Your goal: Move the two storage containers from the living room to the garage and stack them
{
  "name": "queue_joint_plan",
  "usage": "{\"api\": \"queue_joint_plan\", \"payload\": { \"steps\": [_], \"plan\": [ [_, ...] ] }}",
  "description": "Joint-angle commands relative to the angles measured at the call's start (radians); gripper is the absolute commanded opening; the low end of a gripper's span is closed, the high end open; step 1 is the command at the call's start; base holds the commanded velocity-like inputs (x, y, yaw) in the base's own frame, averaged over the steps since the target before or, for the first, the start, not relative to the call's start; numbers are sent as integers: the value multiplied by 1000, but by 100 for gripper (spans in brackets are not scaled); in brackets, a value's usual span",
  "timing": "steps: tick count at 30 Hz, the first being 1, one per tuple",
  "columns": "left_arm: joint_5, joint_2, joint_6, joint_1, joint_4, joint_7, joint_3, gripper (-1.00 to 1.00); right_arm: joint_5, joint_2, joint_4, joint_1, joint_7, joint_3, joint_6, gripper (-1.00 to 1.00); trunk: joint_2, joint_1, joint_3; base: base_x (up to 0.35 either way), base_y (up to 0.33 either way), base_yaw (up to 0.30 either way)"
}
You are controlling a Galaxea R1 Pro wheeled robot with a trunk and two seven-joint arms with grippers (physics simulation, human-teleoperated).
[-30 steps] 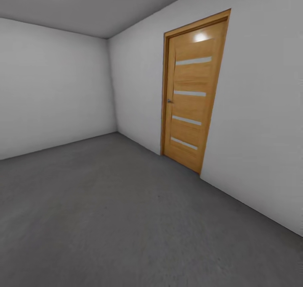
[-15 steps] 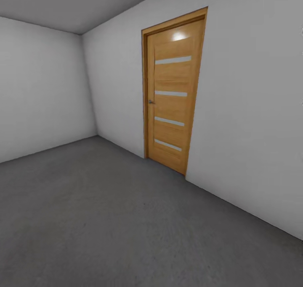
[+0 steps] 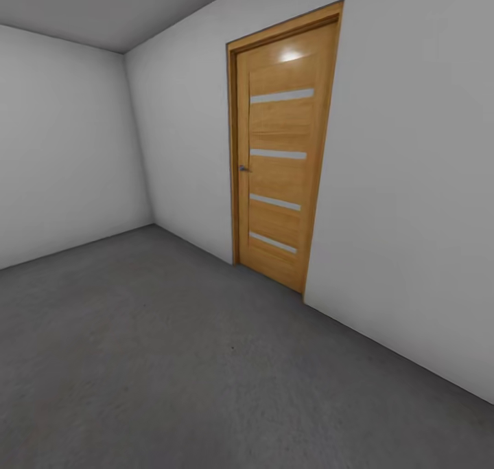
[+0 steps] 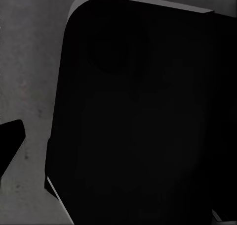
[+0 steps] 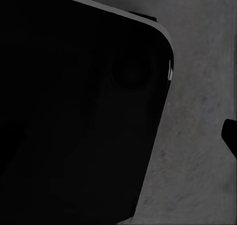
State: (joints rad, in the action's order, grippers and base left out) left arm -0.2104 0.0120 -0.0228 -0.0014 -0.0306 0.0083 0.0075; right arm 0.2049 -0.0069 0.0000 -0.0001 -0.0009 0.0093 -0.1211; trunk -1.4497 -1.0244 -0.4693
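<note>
The garage's grey concrete floor (image 3: 171, 359) meets white walls (image 3: 412, 215); a wooden door (image 3: 281, 146) stands centre-right. Whether either gripper is open or clenched cannot be told.

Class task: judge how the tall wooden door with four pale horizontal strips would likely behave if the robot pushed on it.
The wooden door looks shut in its frame, so a push probably meets resistance. Its small metal handle suggests a latch needing turning first. The tall solid panel would likely stay stiff, swinging rather than flexing.
</note>
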Motion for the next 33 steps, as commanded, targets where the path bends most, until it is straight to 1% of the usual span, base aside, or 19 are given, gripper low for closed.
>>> {"api": "queue_joint_plan", "payload": {
  "steps": [1, 4, 8, 18, 33],
  "plan": [
    [-6, 0, -2, 0, 0, 1, 0, 100, 9, 0, 0, 0, 0, 0, -3, 100, 0, -1, -1, 323, 25, 0],
    [-6, 0, -2, 0, 0, 1, 0, 100, 20, 1, 0, 0, -1, 0, -5, 100, 0, -1, -1, 323, 60, 0],
    [-6, 0, -2, 0, 0, 1, 0, 100, 23, 1, 0, 0, -1, 0, -6, 100, 0, -1, -1, 323, 90, 0],
    [-6, 1, -2, 0, 0, 1, 0, 100, 14, -1, 0, -1, -1, -15, -8, 100, 0, -1, -1, 323, 119, 0],
    [-6, 2, -3, 0, 0, 1, 0, 100, 16, 1, 0, 0, -1, -13, -6, 100, 0, -1, -1, 323, 151, 0]
  ]
}}
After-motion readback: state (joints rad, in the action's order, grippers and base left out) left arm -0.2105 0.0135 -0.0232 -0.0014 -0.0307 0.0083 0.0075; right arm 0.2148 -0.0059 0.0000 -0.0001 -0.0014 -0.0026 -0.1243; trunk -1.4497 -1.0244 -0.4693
